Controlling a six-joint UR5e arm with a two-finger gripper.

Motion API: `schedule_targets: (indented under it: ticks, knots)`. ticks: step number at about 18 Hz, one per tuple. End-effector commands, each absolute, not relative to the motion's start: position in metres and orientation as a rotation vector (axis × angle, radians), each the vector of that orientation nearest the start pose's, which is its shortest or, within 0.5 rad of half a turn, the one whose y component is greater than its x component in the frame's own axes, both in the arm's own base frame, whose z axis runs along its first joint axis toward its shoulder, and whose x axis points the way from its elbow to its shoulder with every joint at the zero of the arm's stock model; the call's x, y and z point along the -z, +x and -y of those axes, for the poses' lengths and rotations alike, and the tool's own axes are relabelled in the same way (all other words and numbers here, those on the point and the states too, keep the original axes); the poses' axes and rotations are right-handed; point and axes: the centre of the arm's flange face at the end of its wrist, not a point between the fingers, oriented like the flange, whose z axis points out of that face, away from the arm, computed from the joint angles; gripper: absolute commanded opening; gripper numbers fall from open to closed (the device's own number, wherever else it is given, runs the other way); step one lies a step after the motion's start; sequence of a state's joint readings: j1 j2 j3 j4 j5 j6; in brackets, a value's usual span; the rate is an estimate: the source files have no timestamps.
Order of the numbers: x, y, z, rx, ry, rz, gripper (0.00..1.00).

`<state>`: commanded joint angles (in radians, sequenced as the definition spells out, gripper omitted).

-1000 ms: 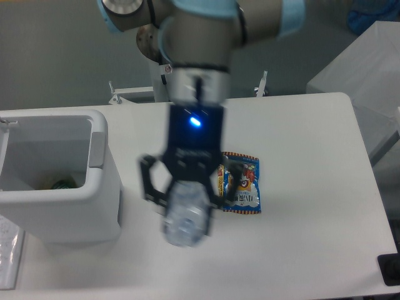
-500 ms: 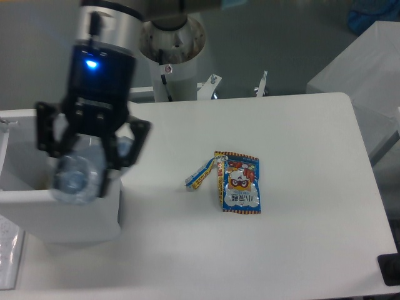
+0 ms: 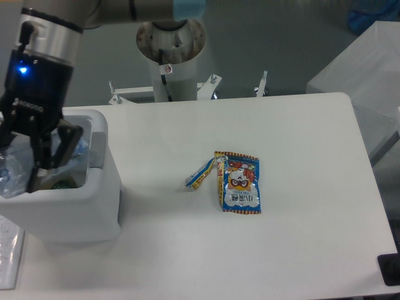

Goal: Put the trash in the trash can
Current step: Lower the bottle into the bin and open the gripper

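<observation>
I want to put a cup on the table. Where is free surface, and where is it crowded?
Free: the right half of the table, beyond the snack wrapper, and the front strip below it. Crowded: the left edge, where the trash can stands and the gripper holds the bottle over it.

Trash can (image 3: 94,206) at table's (image 3: 300,250) left edge (gripper (image 3: 25,165) with bottle (image 3: 14,169) above it); wrappers (image 3: 237,182) lie mid-table, to its right.

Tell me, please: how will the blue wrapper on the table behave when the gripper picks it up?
The blue wrapper lies flat and thin, so it is probably light and floppy. Its glossy surface may slip between fingers.
</observation>
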<state>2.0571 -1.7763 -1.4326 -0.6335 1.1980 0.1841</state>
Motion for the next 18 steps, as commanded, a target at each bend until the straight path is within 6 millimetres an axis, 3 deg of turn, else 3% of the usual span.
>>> schedule_targets:
  ticks: [4, 8, 18]
  knots:
    - [-0.541, -0.130, -0.615, 0.084, -2.259, 0.154, 0.60]
    - [-0.537, -0.125, -0.606, 0.095, -2.269, 0.165, 0.66]
    - [-0.523, -0.115, -0.583, 0.101, -2.298, 0.161, 0.69]
